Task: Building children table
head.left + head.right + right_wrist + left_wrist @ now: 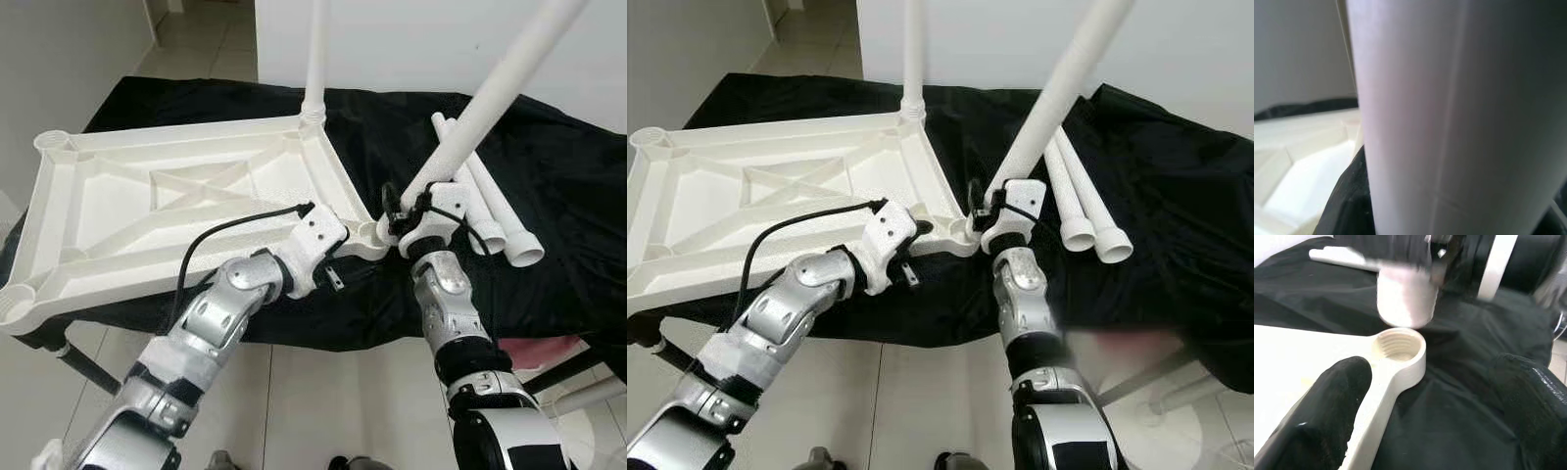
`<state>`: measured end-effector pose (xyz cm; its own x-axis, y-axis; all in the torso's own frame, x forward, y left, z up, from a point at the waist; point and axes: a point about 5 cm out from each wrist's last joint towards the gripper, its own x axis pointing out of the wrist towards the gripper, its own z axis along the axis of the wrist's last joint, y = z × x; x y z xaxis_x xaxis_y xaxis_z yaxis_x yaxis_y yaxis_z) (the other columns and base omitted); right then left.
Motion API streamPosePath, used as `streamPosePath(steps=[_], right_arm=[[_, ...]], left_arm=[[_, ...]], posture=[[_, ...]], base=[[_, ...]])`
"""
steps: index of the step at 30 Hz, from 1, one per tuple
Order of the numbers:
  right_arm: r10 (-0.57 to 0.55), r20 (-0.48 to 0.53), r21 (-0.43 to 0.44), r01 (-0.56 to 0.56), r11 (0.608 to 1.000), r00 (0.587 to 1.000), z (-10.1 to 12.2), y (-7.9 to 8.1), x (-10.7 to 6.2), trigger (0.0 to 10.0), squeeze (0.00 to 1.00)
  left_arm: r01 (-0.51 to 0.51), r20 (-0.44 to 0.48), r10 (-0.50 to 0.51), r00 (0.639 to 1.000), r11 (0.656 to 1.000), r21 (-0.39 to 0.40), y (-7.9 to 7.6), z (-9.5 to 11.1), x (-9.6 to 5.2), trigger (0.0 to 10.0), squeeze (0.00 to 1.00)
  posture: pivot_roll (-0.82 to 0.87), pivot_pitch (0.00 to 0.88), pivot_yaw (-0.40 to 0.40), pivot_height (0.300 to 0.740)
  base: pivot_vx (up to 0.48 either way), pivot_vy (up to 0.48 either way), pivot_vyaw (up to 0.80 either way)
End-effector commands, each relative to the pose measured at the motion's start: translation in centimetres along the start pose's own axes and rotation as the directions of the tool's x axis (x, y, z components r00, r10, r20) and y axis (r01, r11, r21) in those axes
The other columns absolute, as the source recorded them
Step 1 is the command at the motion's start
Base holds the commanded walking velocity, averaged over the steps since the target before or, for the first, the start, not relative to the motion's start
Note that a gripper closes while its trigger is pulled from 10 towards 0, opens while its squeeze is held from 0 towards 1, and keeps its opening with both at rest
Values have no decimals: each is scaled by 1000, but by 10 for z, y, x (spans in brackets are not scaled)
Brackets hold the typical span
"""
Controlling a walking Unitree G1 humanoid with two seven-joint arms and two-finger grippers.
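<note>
A white plastic table top [196,186] lies upside down on a black cloth [558,157]. One white leg [315,49] stands in its far right corner. My right gripper [419,211] is shut on a second leg [490,98], held tilted with its lower end [1405,298] just above the threaded socket [1399,345] at the near right corner. That leg [1449,117] is close up in the right wrist view. My left gripper [1430,367] is open at the same corner, one finger [1327,416] over the table top's edge, the other over the cloth.
Two loose white legs [495,211] lie on the cloth right of the held leg. The cloth-covered surface ends just in front of me, with tiled floor [323,401] below. A dark support leg [88,367] slants at the near left. A white wall stands behind.
</note>
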<state>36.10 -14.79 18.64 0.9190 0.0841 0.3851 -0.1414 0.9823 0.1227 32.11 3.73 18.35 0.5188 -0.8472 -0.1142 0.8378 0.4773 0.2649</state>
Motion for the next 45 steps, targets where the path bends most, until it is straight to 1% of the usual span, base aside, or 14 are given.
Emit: streamPosePath(steps=[1,5,11,16,17,18,20,21,22,25,35,39,42,45], right_arm=[[-12,44,13,12,1000,999,8,-3,1,10000,0],[-40,81,20,38,999,996,17,-9,1,10000,0],[-64,117,4,64,998,991,26,-22,0,10000,0],[-70,116,-2,70,998,991,26,-24,-2,10000,0],[-76,112,-6,77,997,991,26,-26,-3,10000,0],[-78,111,-6,79,997,991,26,-26,-4,10000,0],[-83,109,-8,84,996,991,26,-26,-5,10000,0],[-83,109,-8,84,996,991,26,-26,-5,10000,0],[-84,108,-10,86,996,991,25,-27,-5,10000,0],[-90,105,-18,92,996,990,25,-28,-6,10000,0],[-89,98,-22,92,996,991,23,-28,-6,10000,0],[-80,90,-28,83,996,993,22,-27,-5,10000,0],[-74,86,-34,78,996,994,21,-26,-5,10000,0],[-73,85,-36,76,996,994,21,-26,-5,10000,0]], left_arm=[[-58,-29,58,998,998,8,5,-5,1,10000,0],[-110,-96,109,989,994,-7,13,-11,7,10000,0],[-164,-256,156,954,986,-7,23,-32,17,10000,0],[-175,-298,163,941,984,-14,25,-37,21,10000,0],[-153,-326,146,934,988,6,24,-42,23,7020,0],[-140,-334,138,932,990,18,24,-44,24,7020,0],[-127,-338,127,932,992,23,24,-46,24,1843,0],[-127,-338,127,932,992,23,24,-46,24,1843,0],[-102,-341,104,934,994,24,22,-47,23,0,0],[29,-317,-17,948,999,33,15,-45,21,0,0],[151,-310,-137,941,988,22,7,-47,12,0,0],[225,-301,-206,931,974,28,1,-48,6,0,0],[317,-279,-293,915,947,47,-9,-44,0,0,0],[369,-269,-344,900,928,48,-17,-42,-5,0,0]], posture=[[6,89,-26,740],[-1,91,-24,740],[-17,93,-19,740],[-24,96,-15,740],[-32,95,-6,740],[-32,95,-6,740],[-32,95,-5,740],[-32,95,-5,740],[-35,94,0,740],[-35,94,5,740],[-30,94,0,740],[-30,94,0,740],[-25,93,-2,740],[-25,93,-2,740]], base=[[0,0,0],[0,0,0],[0,0,0],[0,0,0],[0,0,0],[0,0,0],[0,0,0],[0,0,0],[0,0,0],[0,0,0],[0,0,0],[0,0,0],[0,0,0],[0,0,0]])
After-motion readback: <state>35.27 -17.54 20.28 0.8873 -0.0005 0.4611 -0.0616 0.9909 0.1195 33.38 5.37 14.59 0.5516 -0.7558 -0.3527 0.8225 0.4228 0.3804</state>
